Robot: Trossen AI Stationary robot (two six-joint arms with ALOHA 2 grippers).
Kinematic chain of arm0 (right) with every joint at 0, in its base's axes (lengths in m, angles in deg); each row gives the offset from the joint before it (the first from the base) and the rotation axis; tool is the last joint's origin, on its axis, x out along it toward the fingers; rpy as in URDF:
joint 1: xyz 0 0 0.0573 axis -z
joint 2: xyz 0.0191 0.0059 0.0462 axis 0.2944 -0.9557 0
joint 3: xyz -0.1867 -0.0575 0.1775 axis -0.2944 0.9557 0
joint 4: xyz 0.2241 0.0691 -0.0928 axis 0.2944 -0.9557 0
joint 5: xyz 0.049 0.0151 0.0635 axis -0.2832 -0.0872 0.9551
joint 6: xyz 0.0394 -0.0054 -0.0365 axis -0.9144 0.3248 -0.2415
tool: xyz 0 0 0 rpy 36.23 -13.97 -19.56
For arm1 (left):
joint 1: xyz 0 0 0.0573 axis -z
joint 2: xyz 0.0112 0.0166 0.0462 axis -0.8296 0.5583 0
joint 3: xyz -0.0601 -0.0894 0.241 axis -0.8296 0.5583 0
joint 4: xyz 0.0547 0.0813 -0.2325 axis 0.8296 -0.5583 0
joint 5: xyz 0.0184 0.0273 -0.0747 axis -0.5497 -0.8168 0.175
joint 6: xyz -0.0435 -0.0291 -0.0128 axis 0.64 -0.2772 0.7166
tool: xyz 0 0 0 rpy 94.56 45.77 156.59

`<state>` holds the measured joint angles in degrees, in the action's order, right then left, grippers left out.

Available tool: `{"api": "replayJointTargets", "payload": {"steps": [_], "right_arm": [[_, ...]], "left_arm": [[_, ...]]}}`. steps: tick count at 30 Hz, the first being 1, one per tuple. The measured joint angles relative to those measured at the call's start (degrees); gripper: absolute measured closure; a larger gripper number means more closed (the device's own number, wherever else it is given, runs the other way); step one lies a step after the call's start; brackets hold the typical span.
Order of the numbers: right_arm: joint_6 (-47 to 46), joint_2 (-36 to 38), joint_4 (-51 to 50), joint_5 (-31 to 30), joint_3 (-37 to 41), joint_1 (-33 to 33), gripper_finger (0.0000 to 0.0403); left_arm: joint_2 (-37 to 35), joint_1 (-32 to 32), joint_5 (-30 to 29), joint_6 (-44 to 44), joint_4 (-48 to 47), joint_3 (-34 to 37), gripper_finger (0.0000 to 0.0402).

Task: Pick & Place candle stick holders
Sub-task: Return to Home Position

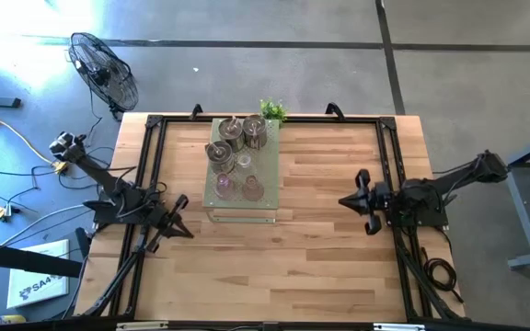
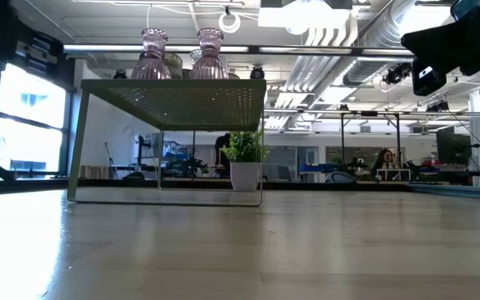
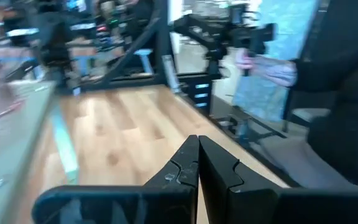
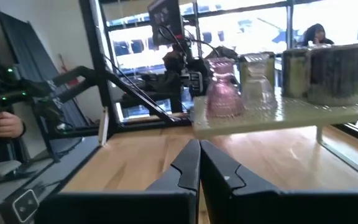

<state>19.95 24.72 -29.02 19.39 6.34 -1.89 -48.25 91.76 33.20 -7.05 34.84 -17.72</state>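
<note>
Pink, clear and metal holders [image 1: 237, 152] all stand upright on top of the green shelf [image 1: 267, 210]. Just left of the shelf's front end hangs the left gripper [image 1: 180, 221], and the right gripper [image 1: 350, 200] waits farther off on the shelf's right. Both have fingers pressed together, holding nothing. The holders lie ahead of the right gripper and off to the left of the left one, which is nearer, so I think only backing away remains.

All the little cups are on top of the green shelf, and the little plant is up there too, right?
Not quite. The candle stick holders do stand on the green shelf, but the plant is not up there: the low view shows it standing down on the table, behind the shelf.
</note>
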Motion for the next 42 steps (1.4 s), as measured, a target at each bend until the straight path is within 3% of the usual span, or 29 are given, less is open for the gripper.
{"api": "replayJointTargets", "payload": {"steps": [3,12,22,35,42], "right_arm": [[-0.98,1.99,-2.7,1.53,0.0,2.09,0.0402],[-0.92,5.45,-4.72,7.28,0.02,7.62,0.0401],[0.57,5.66,-5.5,10.05,0.02,10.09,0.0399],[3.47,5.63,-7.96,9.67,0.04,11.55,0.04],[6.45,5.63,-7.96,7.88,0.04,11.55,0.0397]], "left_arm": [[0.0,-5.41,3.3,2.02,-0.81,-0.05,0.0401],[0.0,-23.36,22.4,4.89,-0.85,-0.26,0.0401],[0.0,-34.24,32.7,2.15,-0.86,-0.28,0.0401],[0.0,-43.79,33.09,-1.16,-0.39,-0.37,0.0402],[0.01,-45.07,33.15,0.15,-1.22,-0.37,0.0401]]}}
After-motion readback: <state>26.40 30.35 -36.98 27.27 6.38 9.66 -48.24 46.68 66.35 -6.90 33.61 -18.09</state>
